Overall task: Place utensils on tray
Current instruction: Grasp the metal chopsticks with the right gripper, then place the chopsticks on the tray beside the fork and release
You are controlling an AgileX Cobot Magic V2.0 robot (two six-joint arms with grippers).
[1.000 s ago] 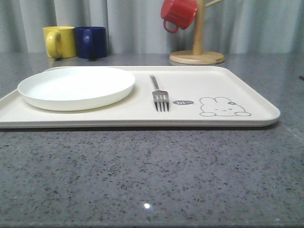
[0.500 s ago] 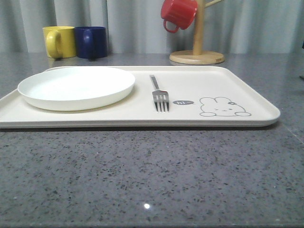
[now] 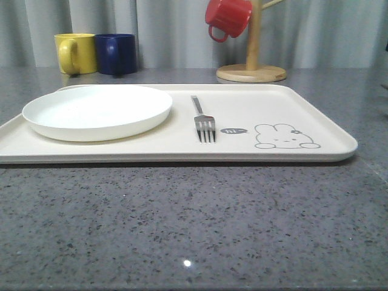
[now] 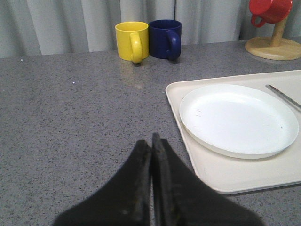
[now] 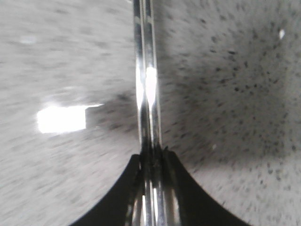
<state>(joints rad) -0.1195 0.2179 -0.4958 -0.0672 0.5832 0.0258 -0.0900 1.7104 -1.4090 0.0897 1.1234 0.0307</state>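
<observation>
A four-tined steel fork is seen lying flat on the cream, low-rimmed tray, just right of a smooth round white plate, tines toward the near edge. Bare tray surface is noted between fork and right rim. The left gripper is held over speckled grey stone left of the tray, fingers pressed together. The right gripper is pinched on paired flat shiny chopsticks above the countertop.
</observation>
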